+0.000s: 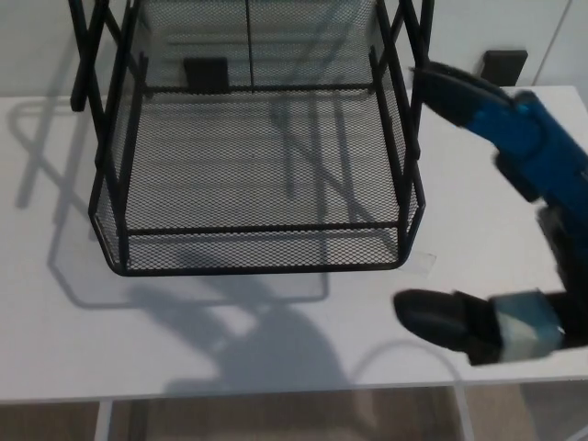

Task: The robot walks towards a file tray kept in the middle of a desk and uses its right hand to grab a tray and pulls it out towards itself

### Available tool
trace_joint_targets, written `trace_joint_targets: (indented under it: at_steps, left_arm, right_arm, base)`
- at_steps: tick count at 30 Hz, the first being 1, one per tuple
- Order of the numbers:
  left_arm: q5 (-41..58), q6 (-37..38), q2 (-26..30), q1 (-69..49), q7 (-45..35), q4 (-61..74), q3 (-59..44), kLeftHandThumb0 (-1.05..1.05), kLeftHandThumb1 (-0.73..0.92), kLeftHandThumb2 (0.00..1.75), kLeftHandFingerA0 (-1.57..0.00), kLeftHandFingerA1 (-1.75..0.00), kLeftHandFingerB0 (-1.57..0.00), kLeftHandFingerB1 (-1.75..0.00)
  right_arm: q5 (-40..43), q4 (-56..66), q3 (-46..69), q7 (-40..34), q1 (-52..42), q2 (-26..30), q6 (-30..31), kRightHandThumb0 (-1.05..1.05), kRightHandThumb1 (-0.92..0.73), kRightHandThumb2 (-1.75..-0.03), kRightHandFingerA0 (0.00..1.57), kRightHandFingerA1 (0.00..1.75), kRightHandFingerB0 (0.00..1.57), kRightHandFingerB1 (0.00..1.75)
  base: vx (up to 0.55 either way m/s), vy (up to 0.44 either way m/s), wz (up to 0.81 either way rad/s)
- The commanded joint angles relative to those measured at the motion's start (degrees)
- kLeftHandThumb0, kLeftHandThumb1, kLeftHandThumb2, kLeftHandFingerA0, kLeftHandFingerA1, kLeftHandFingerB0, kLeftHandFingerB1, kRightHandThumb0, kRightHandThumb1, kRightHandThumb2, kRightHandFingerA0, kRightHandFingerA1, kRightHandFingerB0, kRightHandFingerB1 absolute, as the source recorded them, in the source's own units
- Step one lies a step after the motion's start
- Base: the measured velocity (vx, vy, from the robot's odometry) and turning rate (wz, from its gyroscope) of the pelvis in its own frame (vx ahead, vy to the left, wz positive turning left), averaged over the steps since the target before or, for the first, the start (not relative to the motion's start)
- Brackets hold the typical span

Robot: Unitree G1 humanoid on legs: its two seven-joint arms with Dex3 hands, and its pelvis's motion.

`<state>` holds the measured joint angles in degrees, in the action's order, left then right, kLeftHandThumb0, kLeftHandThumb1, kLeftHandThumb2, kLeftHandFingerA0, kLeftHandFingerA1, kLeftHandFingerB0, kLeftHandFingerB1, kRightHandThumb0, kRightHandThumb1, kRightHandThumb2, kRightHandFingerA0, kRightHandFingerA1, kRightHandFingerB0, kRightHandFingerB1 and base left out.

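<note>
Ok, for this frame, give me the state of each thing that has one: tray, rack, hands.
bottom tray: empty, still seated in the rack, not touched.
file rack frame: upright on the white desk.
right hand: open, fingers apart, holding nothing, right of the tray.
left hand: not in view.

Bare desk (276, 340) strip before tray (262, 250) front.
</note>
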<state>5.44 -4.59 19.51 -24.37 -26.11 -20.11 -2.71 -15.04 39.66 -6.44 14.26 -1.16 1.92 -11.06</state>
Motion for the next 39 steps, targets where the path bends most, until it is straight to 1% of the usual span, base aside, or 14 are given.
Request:
trace_joint_targets:
  at_steps: [1, 2, 3, 4, 6, 7, 19, 20, 22, 28, 30, 31, 38, 39]
  left_arm:
    - [-8.1, 1.9, 4.1, -2.1, 2.8, 6.5, 3.5, -0.36, 0.58, 0.57, -0.45, -0.37, -0.30, -0.32]
    - [-8.2, 1.8, 4.1, -1.9, 3.0, 6.5, 3.6, -0.37, 0.57, 0.57, -0.46, -0.37, -0.30, -0.32]
    - [-8.5, 1.4, 4.3, -1.8, 3.1, 6.6, 3.8, -0.37, 0.57, 0.57, -0.45, -0.37, -0.30, -0.32]
    - [-8.8, 2.0, 4.5, -1.7, 3.1, 6.4, 3.8, -0.37, 0.58, 0.57, -0.46, -0.37, -0.30, -0.32]
    - [-8.8, 2.1, 4.6, -1.7, 3.0, 6.6, 3.9, -0.37, 0.57, 0.57, -0.46, -0.37, -0.31, -0.32]
    - [-8.7, 2.3, 4.6, -1.7, 2.9, 6.6, 3.9, -0.37, 0.58, 0.57, -0.45, -0.37, -0.30, -0.32]
    - [-9.4, 3.1, 5.7, -1.1, 3.0, 6.2, 4.6, -0.40, 0.57, 0.57, -0.46, -0.37, -0.31, -0.32]
    - [-9.3, 3.1, 5.8, -1.3, 2.9, 6.5, 4.6, -0.40, 0.57, 0.57, -0.46, -0.37, -0.31, -0.32]
    - [-9.3, 2.7, 5.9, -1.4, 2.8, 6.9, 4.7, -0.40, 0.57, 0.57, -0.46, -0.37, -0.30, -0.32]
    - [-10.6, 3.6, 6.4, -1.3, 3.0, 6.8, 5.6, -0.42, 0.59, 0.58, -0.46, -0.37, -0.30, -0.32]
    - [-11.0, 3.8, 6.6, -1.2, 3.2, 6.8, 5.9, -0.43, 0.58, 0.58, -0.47, -0.37, -0.31, -0.32]
    - [-11.4, 3.9, 6.9, -1.1, 3.3, 6.9, 6.1, -0.43, 0.58, 0.58, -0.48, -0.37, -0.31, -0.32]
    - [-11.8, 4.0, 7.6, -1.5, 3.2, 7.7, 6.9, -0.44, 0.59, 0.58, -0.48, -0.37, -0.30, -0.32]
    - [-12.3, 4.5, 7.9, -1.5, 3.4, 7.7, 7.2, -0.45, 0.59, 0.58, -0.48, -0.37, -0.31, -0.32]
  right_arm:
    - [-55.4, -23.3, -22.7, 12.4, 26.5, -4.4, 19.5, -0.74, -0.54, -0.57, 0.05, 0.39, 0.18, 0.32]
    - [-56.1, -25.0, -23.3, 11.9, 27.0, -4.6, 20.5, -0.76, -0.46, -0.82, 0.04, 0.37, 0.15, 0.42]
    - [-56.9, -27.3, -24.2, 11.0, 27.8, -4.8, 21.9, -0.74, -0.45, -0.81, 0.03, 0.38, 0.14, 0.43]
    - [-57.3, -29.0, -24.9, 10.4, 28.2, -5.1, 22.9, -0.72, -0.50, -0.56, 0.03, 0.39, 0.17, 0.32]
    - [-58.4, -30.6, -25.9, 10.1, 28.6, -5.2, 24.5, -0.70, -0.41, -0.75, 0.06, 0.45, 0.18, 0.39]
    - [-58.4, -32.2, -26.7, 9.7, 28.7, -5.4, 25.4, -0.70, -0.48, -0.56, 0.01, 0.37, 0.15, 0.30]
    - [-56.8, -41.4, -32.9, 6.3, 28.1, -5.7, 31.9, -0.65, -0.47, -0.55, 0.00, 0.33, 0.13, 0.29]
    - [-56.9, -41.5, -33.3, 6.4, 27.9, -5.9, 32.5, -0.64, -0.38, -0.75, 0.06, 0.26, 0.10, 0.36]
    - [-56.5, -42.1, -34.0, 5.7, 27.7, -6.2, 33.2, -0.62, -0.45, -0.55, 0.02, 0.33, 0.17, 0.29]
    - [-57.3, -43.3, -35.8, 5.6, 28.4, -6.8, 35.4, -0.62, -0.45, -0.55, 0.00, 0.33, 0.15, 0.28]
    - [-58.0, -43.7, -36.4, 5.4, 28.8, -6.9, 36.3, -0.64, -0.38, -0.75, 0.05, 0.26, 0.11, 0.36]
    - [-58.5, -43.7, -36.7, 5.7, 29.0, -7.0, 36.8, -0.65, -0.47, -0.55, 0.00, 0.33, 0.15, 0.28]
    - [-65.0, -44.0, -38.4, 5.7, 28.8, -8.4, 42.2, -0.68, -0.47, -0.55, 0.00, 0.37, 0.15, 0.29]
    - [-65.9, -44.2, -38.6, 5.2, 28.7, -8.6, 42.8, -0.63, -0.37, -0.80, 0.01, 0.26, 0.09, 0.38]
  base:
    - [0.00, 0.000, 0.00]
    - [0.00, 0.000, 0.00]
    - [0.00, 0.000, 0.00]
    - [0.00, 0.000, 0.00]
    - [0.00, 0.000, 0.00]
    - [0.00, 0.000, 0.00]
    - [0.00, 0.000, 0.00]
    - [0.00, 0.000, 0.00]
    - [0.00, 0.000, 0.00]
    - [0.00, 0.000, 0.00]
    - [0.00, 0.000, 0.00]
    - [0.00, 0.000, 0.00]
    - [0.00, 0.000, 0.00]
    - [0.00, 0.000, 0.00]
